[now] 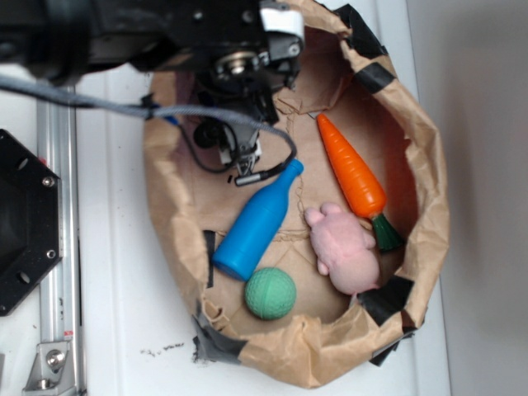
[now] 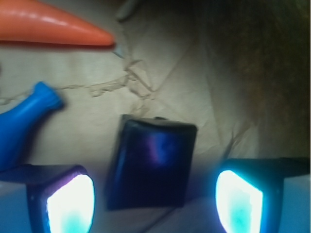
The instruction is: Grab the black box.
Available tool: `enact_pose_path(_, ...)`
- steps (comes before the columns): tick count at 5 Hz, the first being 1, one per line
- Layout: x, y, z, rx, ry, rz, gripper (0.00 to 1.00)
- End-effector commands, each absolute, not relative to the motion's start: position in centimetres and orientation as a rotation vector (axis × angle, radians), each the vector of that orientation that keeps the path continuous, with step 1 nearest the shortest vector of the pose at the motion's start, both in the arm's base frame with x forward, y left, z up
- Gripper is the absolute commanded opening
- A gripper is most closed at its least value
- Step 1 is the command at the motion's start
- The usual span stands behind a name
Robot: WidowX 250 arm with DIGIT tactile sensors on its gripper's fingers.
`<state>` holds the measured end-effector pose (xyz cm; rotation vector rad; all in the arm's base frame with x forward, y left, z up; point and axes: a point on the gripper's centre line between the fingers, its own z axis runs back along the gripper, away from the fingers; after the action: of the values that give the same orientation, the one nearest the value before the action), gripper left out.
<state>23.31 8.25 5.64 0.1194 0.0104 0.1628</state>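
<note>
**A:** Pincer status?

**B:** In the wrist view the gripper point(image 2: 155, 196) is spread wide, one glowing fingertip point(image 2: 70, 204) at the left, the other at the right, nothing clamped. The black box point(image 2: 151, 167) lies on the paper between them, slightly tilted, touching neither pad as far as the blur allows.

**A:** And from outside?

**B:** The arm point(image 1: 206, 41) covers the far left of the brown paper bag point(image 1: 429, 214). The box itself is hidden there beneath the arm.

**A:** Surroundings?

**B:** A blue bottle point(image 1: 256, 223) lies slanted near the middle, its neck pointing toward the gripper. A green ball point(image 1: 270, 293) sits just beside the bottle's base. An orange carrot point(image 1: 355, 177) lies to the right, tip toward the far side, and a pink plush toy point(image 1: 342, 247) rests against its green end. A black hexagonal plate point(image 1: 25, 223) sits left of the bag on the white table point(image 1: 124, 313).
</note>
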Motion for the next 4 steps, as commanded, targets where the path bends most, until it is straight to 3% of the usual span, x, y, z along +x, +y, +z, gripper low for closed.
enact_pose_path(1,24.43,9.71,3.66,0.144,0.053,0.008,1.0)
enact_pose_path(4,24.6,9.77,3.04,0.128,0.068,0.028,1.0)
